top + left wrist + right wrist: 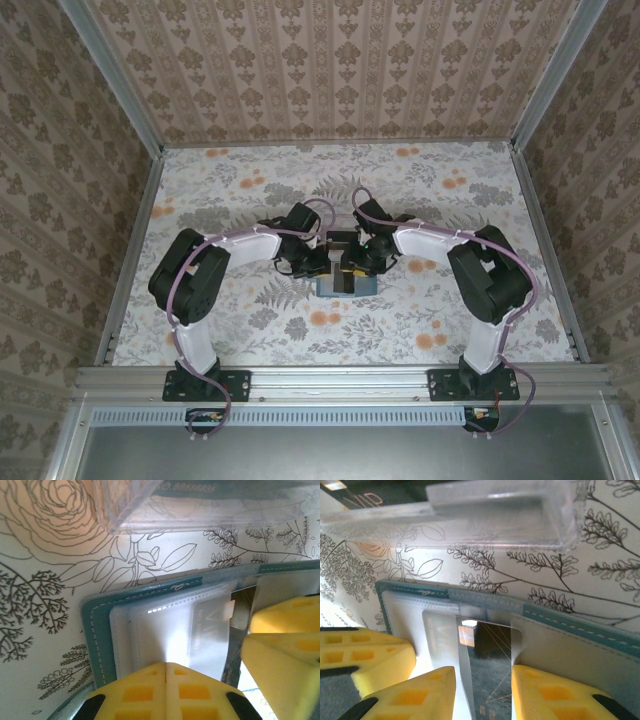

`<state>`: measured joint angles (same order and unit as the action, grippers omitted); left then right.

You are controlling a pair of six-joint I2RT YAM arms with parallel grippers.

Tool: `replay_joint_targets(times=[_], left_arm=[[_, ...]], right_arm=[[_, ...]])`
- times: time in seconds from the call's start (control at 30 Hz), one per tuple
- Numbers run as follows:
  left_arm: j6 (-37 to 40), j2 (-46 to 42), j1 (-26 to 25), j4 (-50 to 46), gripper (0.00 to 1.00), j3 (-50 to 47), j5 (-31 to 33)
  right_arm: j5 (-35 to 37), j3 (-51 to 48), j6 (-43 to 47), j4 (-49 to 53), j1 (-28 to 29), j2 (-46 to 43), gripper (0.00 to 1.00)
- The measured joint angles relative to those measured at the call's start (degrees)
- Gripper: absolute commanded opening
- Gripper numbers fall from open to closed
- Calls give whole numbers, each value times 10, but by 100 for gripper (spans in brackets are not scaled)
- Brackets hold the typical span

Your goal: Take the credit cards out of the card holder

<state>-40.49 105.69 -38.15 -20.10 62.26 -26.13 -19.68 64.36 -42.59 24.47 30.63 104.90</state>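
On the flowered table (250, 330), near its middle, the card holder (580, 625) lies open and flat. It has a teal edge with pale stitching, grey-blue panels inside and clear sleeves on one half. Just beyond it sits a clear plastic box (495, 515), apart from the holder. A dark, shiny card (490, 655) sticks partway out of a slot in the holder.

The card's near end is cut off by the frame edge. From above, the wrists cover most of the holder, and the box is hard to make out.

Both arms bend inward at the elbow, and their wrists meet over the holder. The left gripper (166, 667) is clenched, its yellow tips together on the clear sleeves. The right gripper (482, 680) has its fingers apart on either side of the dark card. I cannot tell whether they pinch it.
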Motion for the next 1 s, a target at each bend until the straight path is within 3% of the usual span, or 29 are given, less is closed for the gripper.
replay_joint_targets(times=[1.0], left_arm=[[9,18,-27,-50,2,40,19]], right_arm=[[-9,-35,4,-23,0,-13,34]])
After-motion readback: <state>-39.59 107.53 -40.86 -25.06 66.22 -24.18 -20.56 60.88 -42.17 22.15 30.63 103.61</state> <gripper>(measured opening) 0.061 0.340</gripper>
